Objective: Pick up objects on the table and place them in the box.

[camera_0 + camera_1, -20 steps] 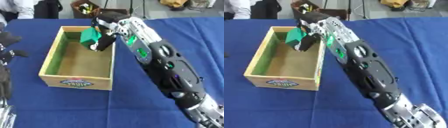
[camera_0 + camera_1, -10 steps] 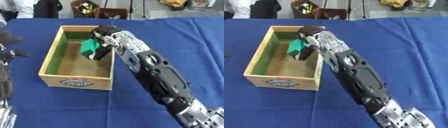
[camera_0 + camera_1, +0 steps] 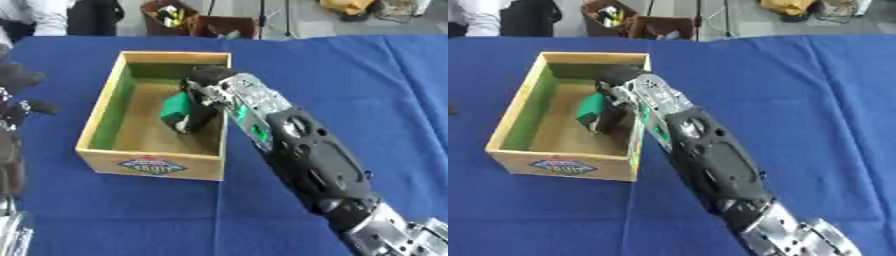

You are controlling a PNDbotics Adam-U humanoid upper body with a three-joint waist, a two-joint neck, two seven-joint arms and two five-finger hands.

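Now, right hand (image 3: 203,102): fingers curled round green object (image 3: 176,106), low inside wooden box (image 3: 105,102).
Risk: arm catches box wall on withdrawal.
Left hand (image 3: 13,107): open and empty, clear of the box.

box (image 3: 96,117) on table (image 3: 350,75), right hand (image 3: 199,107) with object (image 3: 175,106) inside box

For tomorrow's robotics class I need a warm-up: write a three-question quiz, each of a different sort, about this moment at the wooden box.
1. True or false: the right hand is inside the wooden box.
2. The object that hand holds is: A red, B green, C yellow.
3. Fill in: the table is covered by a ____ cloth.

Key: 1 true; 2 B; 3 blue.
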